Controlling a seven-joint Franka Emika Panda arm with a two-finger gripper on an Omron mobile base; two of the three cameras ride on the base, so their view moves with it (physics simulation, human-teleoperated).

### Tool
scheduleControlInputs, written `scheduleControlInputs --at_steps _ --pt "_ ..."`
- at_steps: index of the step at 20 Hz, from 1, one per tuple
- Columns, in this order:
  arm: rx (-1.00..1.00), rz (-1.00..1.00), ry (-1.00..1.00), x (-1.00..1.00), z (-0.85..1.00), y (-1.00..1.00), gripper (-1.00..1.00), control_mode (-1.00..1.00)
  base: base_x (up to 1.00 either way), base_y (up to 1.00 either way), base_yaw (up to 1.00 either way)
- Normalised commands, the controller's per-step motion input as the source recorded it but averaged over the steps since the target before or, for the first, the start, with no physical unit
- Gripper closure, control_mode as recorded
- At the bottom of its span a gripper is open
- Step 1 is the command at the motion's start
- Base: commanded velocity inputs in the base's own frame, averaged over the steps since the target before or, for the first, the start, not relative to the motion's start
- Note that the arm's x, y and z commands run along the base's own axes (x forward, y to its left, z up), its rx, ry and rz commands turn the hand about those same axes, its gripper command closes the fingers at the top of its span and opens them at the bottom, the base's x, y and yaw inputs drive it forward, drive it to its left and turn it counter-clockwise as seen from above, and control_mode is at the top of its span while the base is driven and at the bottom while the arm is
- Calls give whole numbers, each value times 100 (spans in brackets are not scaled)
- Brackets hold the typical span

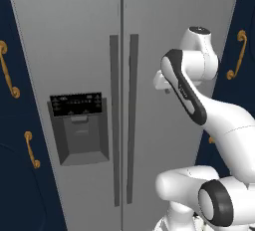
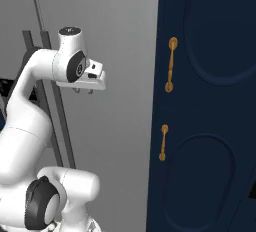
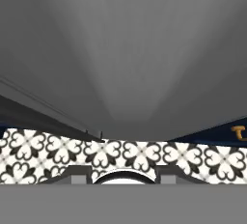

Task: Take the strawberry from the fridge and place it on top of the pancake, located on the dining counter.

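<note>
The grey two-door fridge stands right in front of me with both doors closed, its two long dark handles running down the middle. The strawberry is hidden behind the doors. The pancake and the dining counter are out of view. My gripper hangs in front of the right door, level with the upper part of the handles, its short fingers pointing down. It is open and holds nothing. In the left base view the gripper sits just right of the right handle. The hand view looks down the fridge door.
A black-panelled dispenser recess is set in the left door. Navy cabinets with gold handles flank the fridge on the left and on the right. Black-and-white patterned floor tiles lie at the fridge's foot.
</note>
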Motion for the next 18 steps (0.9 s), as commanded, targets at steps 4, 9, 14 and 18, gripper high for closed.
scheduleControlInputs --at_steps 4,9,14,18 --pt "0 0 0 0 0 0 -100 100 -10 0 0" --pt "0 0 0 0 0 0 -100 100 -50 16 -1" --pt "0 0 0 0 0 0 -100 100 -60 40 0" --pt "0 0 0 0 0 0 -100 100 -27 68 -1"
